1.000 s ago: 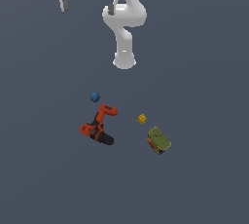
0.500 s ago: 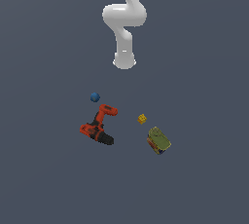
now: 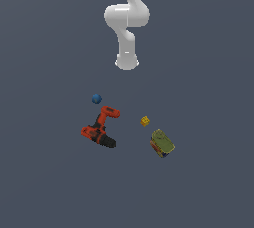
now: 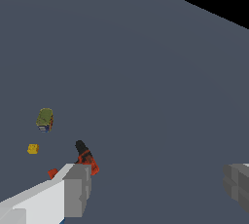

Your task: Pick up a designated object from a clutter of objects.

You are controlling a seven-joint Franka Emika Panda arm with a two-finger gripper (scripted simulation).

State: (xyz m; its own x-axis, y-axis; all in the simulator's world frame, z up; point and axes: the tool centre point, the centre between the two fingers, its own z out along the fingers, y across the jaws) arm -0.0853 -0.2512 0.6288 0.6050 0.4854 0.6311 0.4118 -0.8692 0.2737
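The designated object, a red-orange drill (image 3: pixel 100 128) with a black chuck, lies on its side on the grey floor toward the exterior view's left. In the wrist view the drill (image 4: pixel 86 158) is partly hidden behind one finger (image 4: pixel 75 194). The rest of the clutter lies around it: a blue ball (image 3: pixel 96 99), a yellow cube (image 3: pixel 145 121) (image 4: pixel 33 148) and an olive-green can (image 3: pixel 161 142) (image 4: pixel 44 119) standing upright. My gripper (image 4: pixel 158 189) shows only in the wrist view, high above the items, open with nothing between its widely spread fingers.
The arm's white base (image 3: pixel 127 63) stands behind the items, and its links rise out of the top of the exterior view. The grey floor (image 3: pixel 208 187) spreads all around the small cluster.
The arm's lower links stand almost as before, but the hand has moved up from the exterior view's top edge and has left that view. The objects have not moved.
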